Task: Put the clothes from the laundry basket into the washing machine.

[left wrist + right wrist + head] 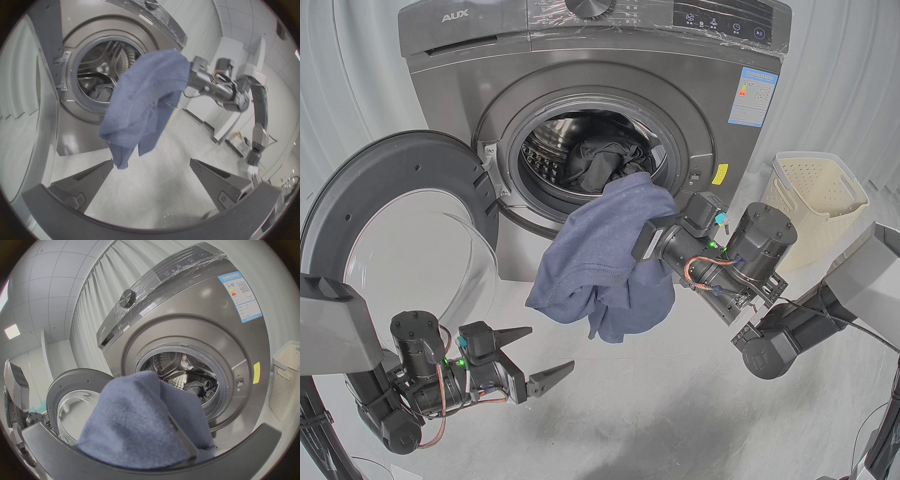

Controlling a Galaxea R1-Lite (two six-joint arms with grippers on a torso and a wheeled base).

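Blue garment (pixel 600 250) is held off the floor (pixel 650 412), just in front of the washing machine (pixel 487 81) opening. Its top is seen at the lower rim of the opening and the rest is hung down in folds over the machine front. Contact with the rim cannot be told. The garment is gripped at its upper right side by the right gripper (pixel 651 239). The fingers are wrapped in cloth, one finger (pixel 184 440) is seen pressed under the fabric, and the jaw gap itself is hidden. Dark clothes (pixel 600 165) are seen piled inside the drum, behind the blue garment. The round door (pixel 394 181) is swung fully open to the left of the opening, with its glass bowl faced outward. The left gripper (pixel 552 347) is held in the air, well above the floor, below the door and well apart from the garment. Its jaws are spread wide and nothing is held between them. A cream laundry basket (pixel 819 206) is stood upright on the floor, just beside the machine on its right, behind the right arm.
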